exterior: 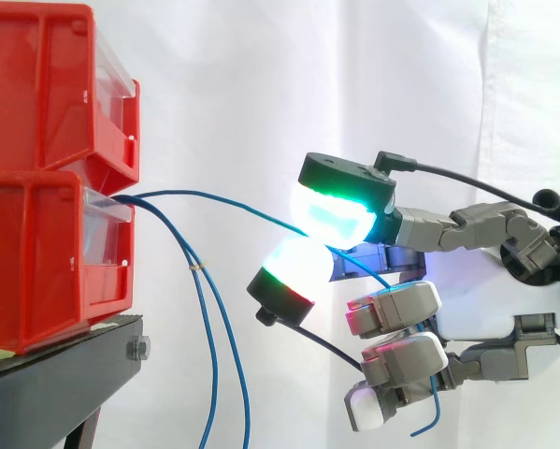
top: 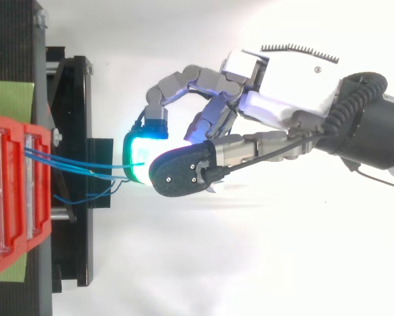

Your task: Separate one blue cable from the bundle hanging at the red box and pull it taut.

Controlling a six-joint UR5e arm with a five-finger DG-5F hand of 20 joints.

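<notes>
Two stacked red bins (exterior: 46,178) stand at the left on a black stand (exterior: 64,374). Blue cables come out from between them. One blue cable (exterior: 233,199) runs rightward in a shallow arch, apart from the others, into my hand (exterior: 485,299). Two glowing fingertips (exterior: 340,213) pinch it, and its free end (exterior: 429,412) trails down past the curled lower fingers. Two other blue cables (exterior: 214,355) hang down beside the stand, joined by a small tie (exterior: 197,268). In the top view the hand (top: 282,92) reaches in from the right, its pads holding the cable (top: 108,168) just off the stand's edge.
A white curtain is the backdrop. The red bins (top: 12,197) have clear fronts. A green sheet (top: 9,95) lies under them on the black stand (top: 72,217). Open space lies below and right of the hanging cables.
</notes>
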